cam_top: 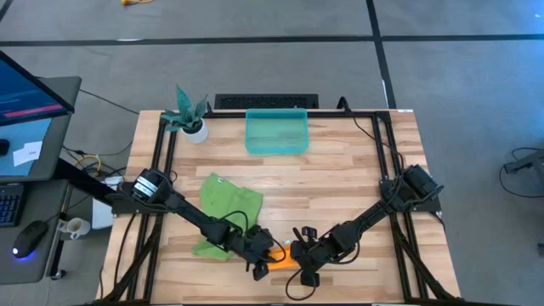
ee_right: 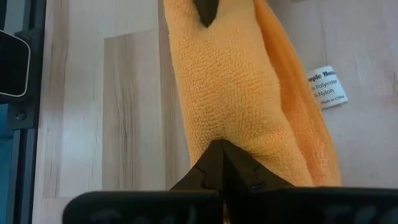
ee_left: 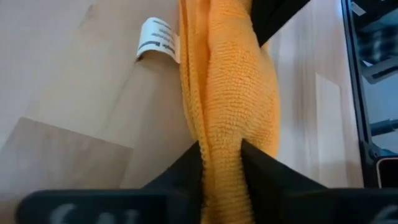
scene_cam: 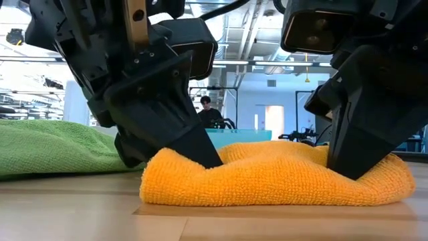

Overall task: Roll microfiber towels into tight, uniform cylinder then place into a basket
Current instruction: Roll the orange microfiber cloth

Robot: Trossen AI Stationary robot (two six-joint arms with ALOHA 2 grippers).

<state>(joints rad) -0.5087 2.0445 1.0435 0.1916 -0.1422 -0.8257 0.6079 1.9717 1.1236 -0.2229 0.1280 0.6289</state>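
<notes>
Rolling looks finished: the orange towel [cam_top: 283, 259] (a plump roll at the table's near edge) is pinched at one end by the left gripper [cam_top: 267, 252] and pressed down at the other by the right gripper [cam_top: 299, 252], so next comes a lift to the teal bin [cam_top: 276, 133].

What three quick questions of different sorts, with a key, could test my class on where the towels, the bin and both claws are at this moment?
1. True or false: the teal bin holds a towel.
2. Which towel do both claws touch? A green B orange
3. Fill in: the green towel lies nearest the ___ arm.

Key: 1 false, none shows in it. 2 B: the left claw pinches the orange towel; the right claw presses its other end. 3 left.
</notes>
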